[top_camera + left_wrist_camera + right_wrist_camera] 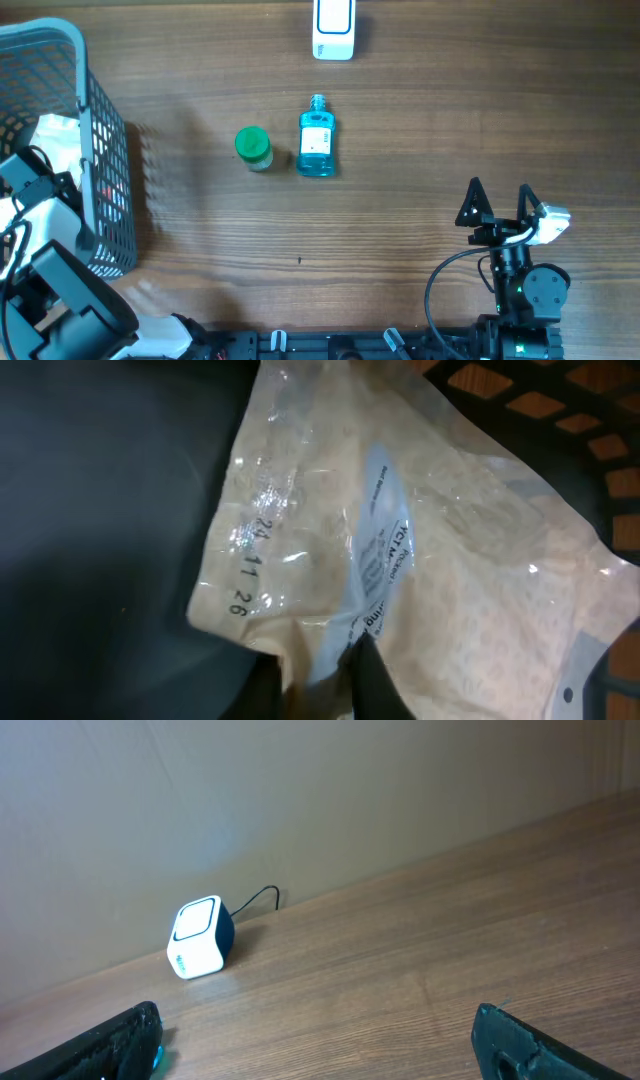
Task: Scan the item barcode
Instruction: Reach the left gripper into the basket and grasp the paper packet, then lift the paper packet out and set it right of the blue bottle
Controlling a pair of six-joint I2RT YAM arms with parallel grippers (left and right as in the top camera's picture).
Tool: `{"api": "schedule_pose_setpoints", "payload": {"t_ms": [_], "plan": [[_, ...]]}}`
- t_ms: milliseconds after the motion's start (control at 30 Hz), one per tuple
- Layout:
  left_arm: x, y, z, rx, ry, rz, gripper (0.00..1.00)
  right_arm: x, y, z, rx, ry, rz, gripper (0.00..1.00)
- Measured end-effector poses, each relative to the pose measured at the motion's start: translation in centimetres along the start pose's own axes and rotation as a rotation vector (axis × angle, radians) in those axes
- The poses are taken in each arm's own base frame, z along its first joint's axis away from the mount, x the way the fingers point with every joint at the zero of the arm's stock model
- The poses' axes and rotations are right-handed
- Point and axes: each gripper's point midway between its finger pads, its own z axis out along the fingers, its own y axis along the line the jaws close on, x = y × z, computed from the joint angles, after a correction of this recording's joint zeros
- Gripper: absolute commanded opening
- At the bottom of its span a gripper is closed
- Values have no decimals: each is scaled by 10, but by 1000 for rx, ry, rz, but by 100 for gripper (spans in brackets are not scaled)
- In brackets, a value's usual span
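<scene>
Where the left gripper [318,678] reaches into the basket [105,170] at the left, its jaws are clenched on the packet's [430,560] lower edge; the packet lies inside. The right gripper [497,203] stands released, near right.

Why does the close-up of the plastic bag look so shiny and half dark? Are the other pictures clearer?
Left wrist view: the bag sits close to the lens, its film throwing white glare, a dark blur filling the left. Right wrist view: scanner fairly sharp, near fingers soft. Overhead view: even light, a faint shadow beside the basket.
</scene>
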Motion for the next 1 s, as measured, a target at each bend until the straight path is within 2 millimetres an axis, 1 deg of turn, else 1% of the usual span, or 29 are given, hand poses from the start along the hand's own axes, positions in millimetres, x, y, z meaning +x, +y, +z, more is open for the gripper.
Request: {"api": "schedule_pose_setpoints", "payload": {"t_ms": [133,200,267,367,400,433,533,633,767,800,900,1000], "plan": [[4,-1,-8,21,30,4,4,0,0,0,0,0,0,100],[3,-5,-17,48,37,6,4,0,0,0,0,0,0,100],[-2,-14,-31,94,24,9,4,0,0,0,0,0,0,100],[-17,-33,-60,186,-15,5,4,0,0,0,0,0,0,100],[-18,-34,-63,195,-19,4,4,0,0,0,0,0,0,100],[-25,-43,-80,248,-38,-3,4,0,0,0,0,0,0,100],[-35,-55,-109,329,-70,-16,4,0,0,0,0,0,0,100],[-48,-68,-150,445,-109,-34,4,0,0,0,0,0,0,100],[-59,-79,-200,583,-147,-49,4,0,0,0,0,0,0,100],[-61,-81,-210,609,-152,-51,4,0,0,0,0,0,0,100],[-66,-94,-247,718,-151,-47,4,0,0,0,0,0,0,100],[-63,-112,-281,841,-113,-24,4,0,0,0,0,0,0,100]]}}
